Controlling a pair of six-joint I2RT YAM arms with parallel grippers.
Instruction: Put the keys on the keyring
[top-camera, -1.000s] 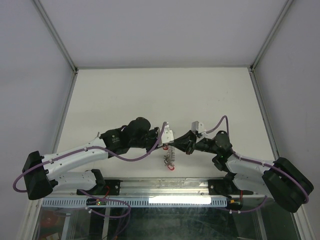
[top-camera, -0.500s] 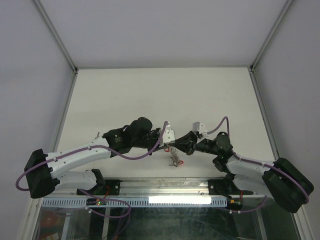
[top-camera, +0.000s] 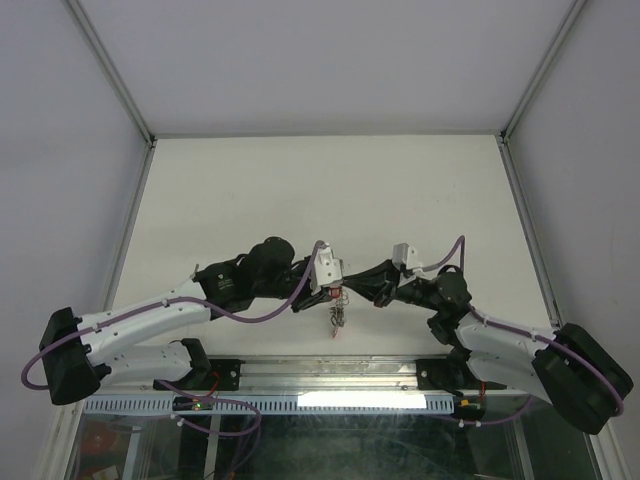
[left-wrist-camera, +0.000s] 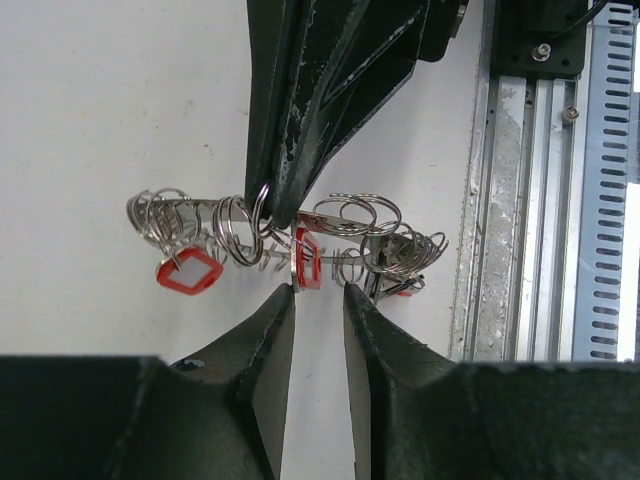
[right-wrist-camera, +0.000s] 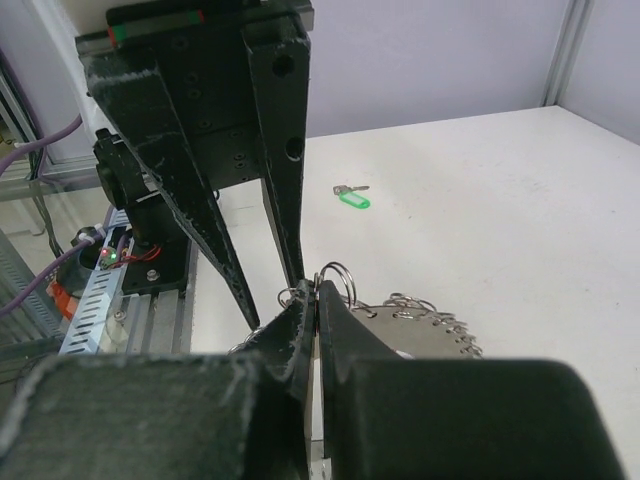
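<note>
The keyring (left-wrist-camera: 340, 225) is a grey metal plate edged with many small wire rings. It hangs edge-on above the table (top-camera: 320, 190), seen in the top view as the keyring (top-camera: 337, 312). My right gripper (right-wrist-camera: 318, 292) is shut on its rim and comes in about level from the right. A red-headed key (left-wrist-camera: 306, 262) hangs from the ring just beyond my left gripper (left-wrist-camera: 318, 292), which is open with nothing between its fingers. Another red tag (left-wrist-camera: 188, 272) hangs further left. The green-headed key (right-wrist-camera: 352, 199) lies flat on the table beyond the left fingers (right-wrist-camera: 285, 200).
An aluminium rail (left-wrist-camera: 520, 200) and a slotted cable duct run along the table's near edge, close under the keyring. Enclosure posts and walls bound the table at the back and sides (top-camera: 150, 140). Both arms (top-camera: 160, 315) meet at the front centre.
My left gripper has opened from shut. Both grippers and the keyring have stayed in about the same place; the right gripper stays shut on the ring.
</note>
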